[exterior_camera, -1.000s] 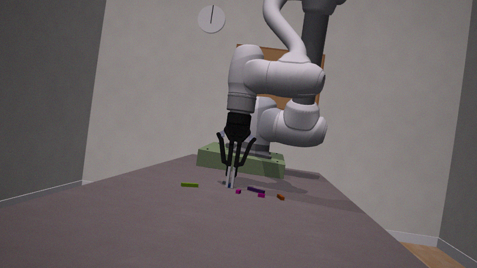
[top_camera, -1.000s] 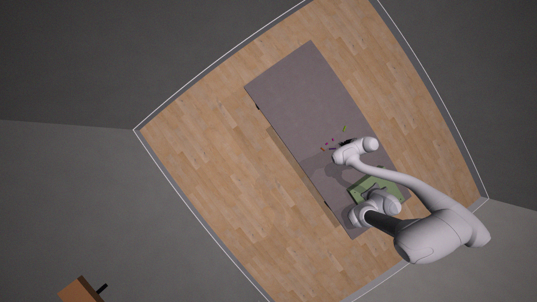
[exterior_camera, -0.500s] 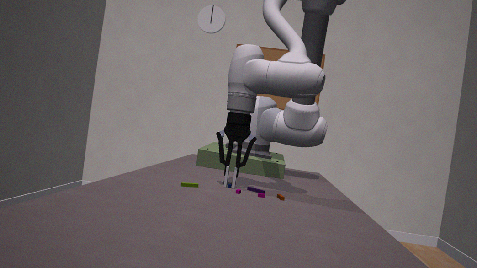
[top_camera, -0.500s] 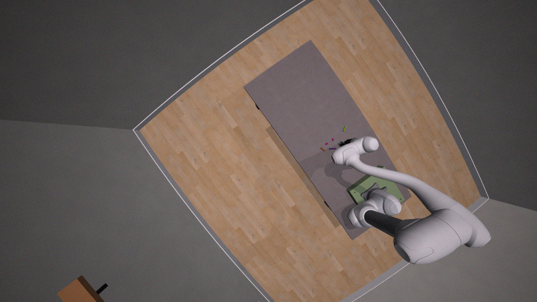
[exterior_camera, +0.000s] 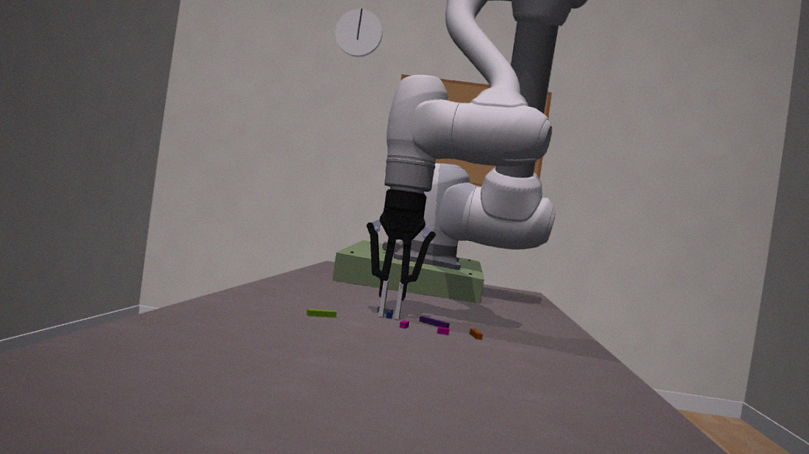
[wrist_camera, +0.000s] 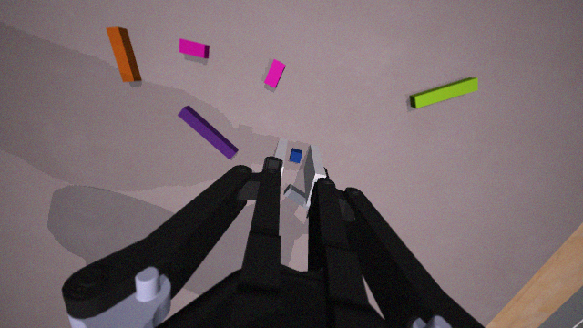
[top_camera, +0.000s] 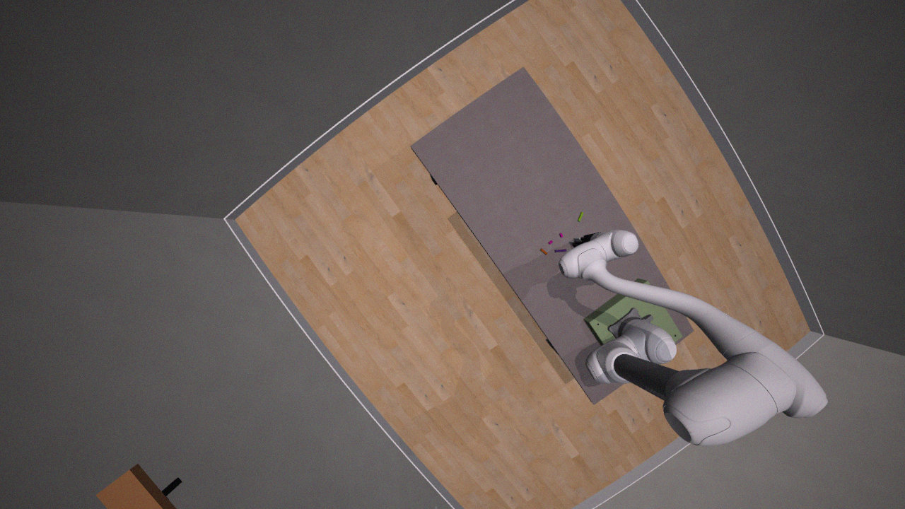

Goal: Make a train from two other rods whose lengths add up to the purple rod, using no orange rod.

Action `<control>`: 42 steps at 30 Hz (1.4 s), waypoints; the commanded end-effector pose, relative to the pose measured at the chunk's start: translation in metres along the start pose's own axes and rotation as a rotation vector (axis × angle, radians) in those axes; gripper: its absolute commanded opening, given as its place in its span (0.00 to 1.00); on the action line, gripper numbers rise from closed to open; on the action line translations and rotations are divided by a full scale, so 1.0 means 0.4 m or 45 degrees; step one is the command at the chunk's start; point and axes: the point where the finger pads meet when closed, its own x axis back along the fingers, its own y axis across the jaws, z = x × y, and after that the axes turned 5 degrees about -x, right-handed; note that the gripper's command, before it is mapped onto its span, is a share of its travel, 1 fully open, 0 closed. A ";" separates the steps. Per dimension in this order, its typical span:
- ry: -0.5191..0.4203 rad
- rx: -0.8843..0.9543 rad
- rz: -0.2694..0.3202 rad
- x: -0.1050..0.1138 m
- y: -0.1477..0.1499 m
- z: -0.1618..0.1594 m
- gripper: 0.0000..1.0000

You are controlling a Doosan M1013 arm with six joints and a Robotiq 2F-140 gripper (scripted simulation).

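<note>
My gripper [wrist_camera: 295,154] stands upright with its fingertips down at the table, slightly open. The small blue rod [wrist_camera: 296,155] lies on the table between the fingers, with a small gap on each side; it also shows in the exterior view [exterior_camera: 388,313]. The purple rod [wrist_camera: 208,132] lies to the left of the fingers. The lime rod [wrist_camera: 444,92] lies apart, far to the right. Two magenta rods [wrist_camera: 274,73] [wrist_camera: 194,48] and the orange rod [wrist_camera: 123,54] lie beyond the purple one. All rods lie flat and apart from each other.
The arm's green base plate [exterior_camera: 409,271] stands behind the rods. The table's edge and the wooden floor [wrist_camera: 547,292] show at the lower right of the wrist view. The arm's shadow falls over the purple and orange rods.
</note>
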 end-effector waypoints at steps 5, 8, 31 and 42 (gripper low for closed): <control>0.000 0.000 0.000 0.023 0.000 0.000 0.15; 0.000 0.000 0.000 0.053 0.000 0.000 0.15; 0.000 0.000 0.000 0.223 0.000 0.000 1.00; 0.000 0.000 0.000 0.223 0.000 0.000 1.00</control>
